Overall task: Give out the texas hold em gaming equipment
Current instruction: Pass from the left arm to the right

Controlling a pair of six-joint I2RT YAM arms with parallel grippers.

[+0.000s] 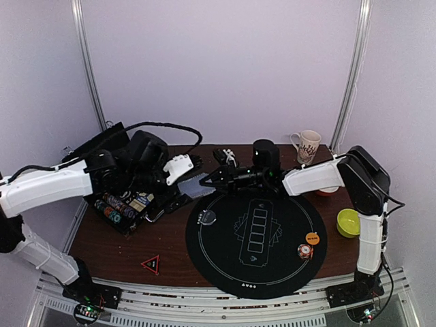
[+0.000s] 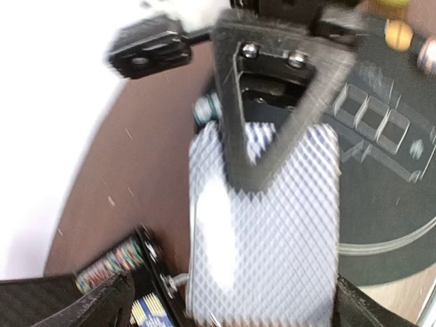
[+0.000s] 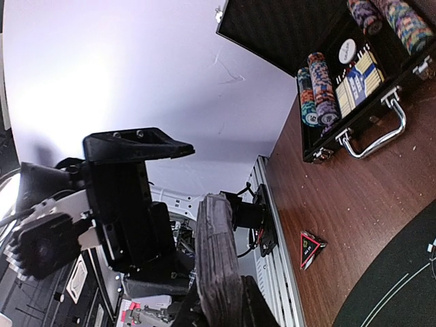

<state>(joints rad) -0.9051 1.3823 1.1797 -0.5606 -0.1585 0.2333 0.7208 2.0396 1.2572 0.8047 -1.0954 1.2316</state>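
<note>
A deck of grey-blue diamond-backed cards (image 2: 272,231) hangs above the table's left-centre, small in the top view (image 1: 197,187). My right gripper (image 1: 204,182) is shut on it. Its black finger (image 2: 272,102) lies across the card back, and the deck shows edge-on (image 3: 218,259) between its jaws (image 3: 225,317). My left gripper (image 1: 187,172) faces the deck. Its jaws stand wide apart at either side of the deck's near end (image 2: 235,310), with a gap on the left. Striped chips (image 1: 117,206) fill an open black case (image 3: 354,68). A clear button (image 1: 207,217), an orange button (image 1: 312,238) and a small chip stack (image 1: 306,251) lie on the round black mat (image 1: 255,272).
A patterned mug (image 1: 308,145) stands at the back right, a green bowl (image 1: 348,223) at the right edge, and an orange bowl (image 1: 327,191) is half hidden under the right arm. A red-and-black triangle (image 1: 150,263) lies on the brown table near the front left.
</note>
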